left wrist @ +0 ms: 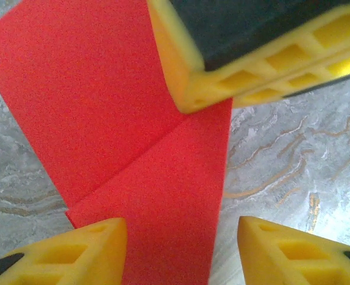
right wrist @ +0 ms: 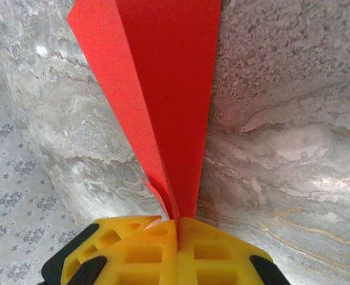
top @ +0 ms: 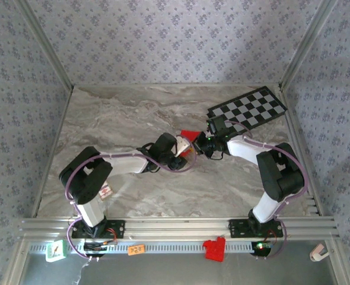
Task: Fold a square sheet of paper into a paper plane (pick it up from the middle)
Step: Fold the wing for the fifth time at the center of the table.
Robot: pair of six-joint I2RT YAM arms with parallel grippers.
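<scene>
The red sheet of paper (top: 188, 135) is folded into a narrow layered strip with a diagonal crease and is held just above the marble table (top: 115, 119) at its centre. My right gripper (right wrist: 178, 221) is shut on one end of it, and the folded layers (right wrist: 169, 89) run away from the pinched yellow tips. In the left wrist view the paper (left wrist: 104, 107) spreads below my left gripper (left wrist: 181, 228), whose yellow fingertips stand apart astride the strip's edge without pinching it. The right gripper's fingers (left wrist: 222, 77) show at the top of that view. From above, the left gripper (top: 182, 155) and right gripper (top: 201, 145) meet at the paper.
A black-and-white checkered board (top: 247, 108) lies at the back right. On the front rail sit a small red plastic bracket (top: 215, 248), an orange tag (top: 136, 249) and a green-and-white item (top: 55, 250). Patterned walls and metal posts enclose the table.
</scene>
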